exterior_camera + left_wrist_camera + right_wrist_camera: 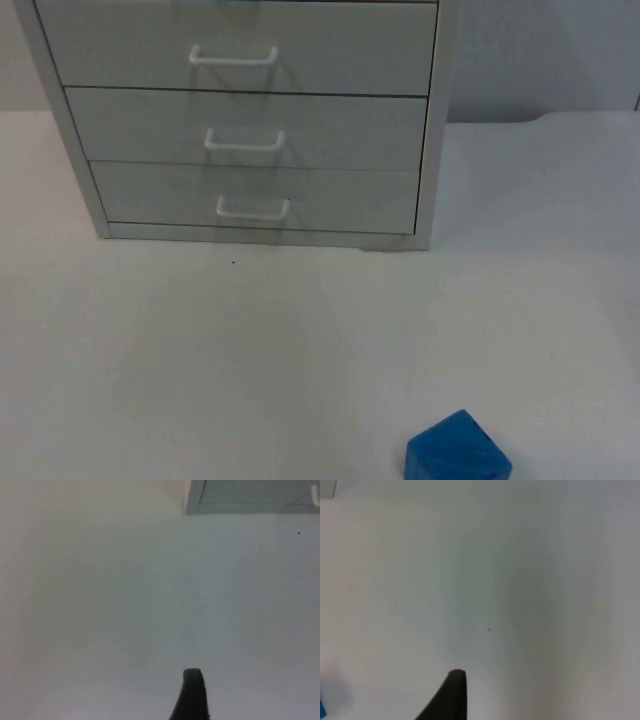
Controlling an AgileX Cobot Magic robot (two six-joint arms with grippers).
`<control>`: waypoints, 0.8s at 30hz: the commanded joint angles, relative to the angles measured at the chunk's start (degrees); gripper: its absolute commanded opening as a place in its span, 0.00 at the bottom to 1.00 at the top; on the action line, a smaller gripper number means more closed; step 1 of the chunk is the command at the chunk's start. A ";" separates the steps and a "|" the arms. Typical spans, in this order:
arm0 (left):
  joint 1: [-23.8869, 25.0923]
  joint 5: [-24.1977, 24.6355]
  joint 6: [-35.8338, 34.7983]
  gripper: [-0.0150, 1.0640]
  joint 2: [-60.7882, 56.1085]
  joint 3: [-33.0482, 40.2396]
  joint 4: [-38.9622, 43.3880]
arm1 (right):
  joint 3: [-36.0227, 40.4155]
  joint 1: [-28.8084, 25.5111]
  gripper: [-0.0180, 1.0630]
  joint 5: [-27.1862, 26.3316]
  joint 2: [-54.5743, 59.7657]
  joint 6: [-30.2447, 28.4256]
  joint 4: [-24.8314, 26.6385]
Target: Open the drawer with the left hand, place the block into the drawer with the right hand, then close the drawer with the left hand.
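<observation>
Start of task: drawers all shut, block untouched, left arm moving, right arm waiting over bare desk.

White drawer unit [240, 120] stands at the desk's [200, 350] far side, three drawers closed, handles [253, 209] free. Blue block [458, 450] sits on the desk near the front edge, well apart from the unit. Left pincer [192, 695] moves above the desk near the unit's lower corner; right pincer [451, 695] above bare desk; spread or pressed together, cannot tell for either. Next, by judgement: left pincer must reach a handle, pinch it and pull straight out.
</observation>
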 commanded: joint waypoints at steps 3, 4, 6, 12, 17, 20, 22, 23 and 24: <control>-0.33 -0.24 9.87 0.60 2.42 -0.41 -9.56 | -0.35 -0.37 0.99 -0.50 0.07 -0.52 0.16; -0.33 -0.09 13.37 0.60 3.67 -0.41 -12.71 | -0.35 -0.37 0.99 -0.50 0.07 -0.52 0.16; -0.33 2.51 17.67 0.60 6.68 -1.51 -16.36 | -0.35 -0.37 0.99 -0.63 0.07 -0.52 0.16; -8.25 7.65 23.38 0.60 16.68 -8.97 -18.64 | -0.35 -0.37 0.99 -0.88 0.07 -0.52 0.16; -19.59 6.95 21.41 0.60 22.86 -15.44 -9.73 | -0.35 -0.37 0.99 -0.88 0.07 -0.52 0.16; -24.05 5.88 19.16 0.60 25.35 -17.94 -3.15 | -0.35 -0.37 0.99 -0.88 0.07 -0.52 0.16; -27.06 4.30 19.02 0.60 26.87 -19.01 2.15 | -0.35 -0.37 0.99 -0.88 0.07 -0.52 0.16; -28.50 2.45 19.02 0.59 27.43 -19.26 5.74 | -0.35 -0.37 0.99 -0.88 0.07 -0.52 0.16; -30.01 0.38 19.02 0.58 28.22 -19.26 8.90 | -0.35 -0.37 0.99 -0.88 0.07 -0.52 0.04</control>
